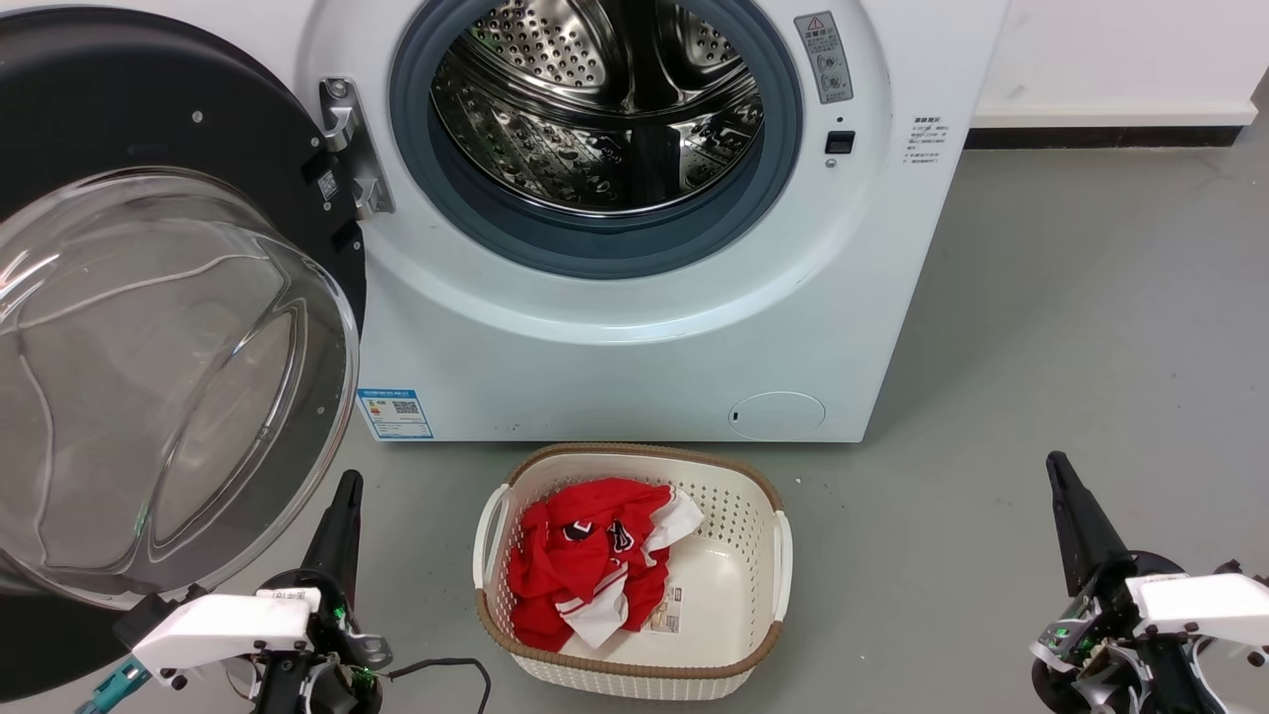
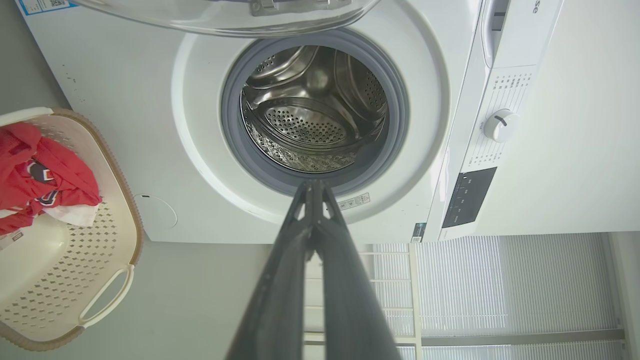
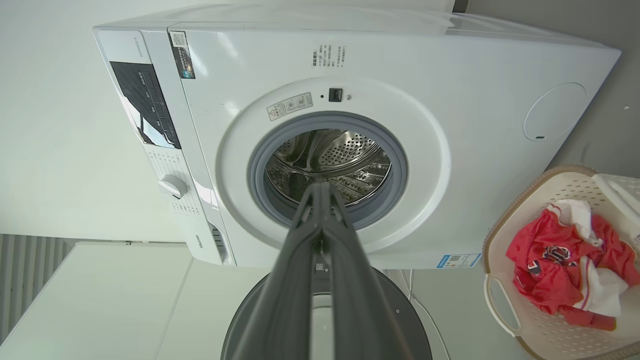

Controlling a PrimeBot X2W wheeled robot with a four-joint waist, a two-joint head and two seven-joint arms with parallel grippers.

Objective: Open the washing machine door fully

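While the washing machine door hangs swung wide at the washing machine's left hinge, glass bowl facing us, we see a basket of red clothing before the machine; our left gripper and right gripper are both pressed together.

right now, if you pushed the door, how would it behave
The door would likely swing as one rigid piece, since it hangs on a metal hinge. Its bulging glass bowl looks smooth, so a push may slide off it. Being big, with thick glass, it probably feels heavy.
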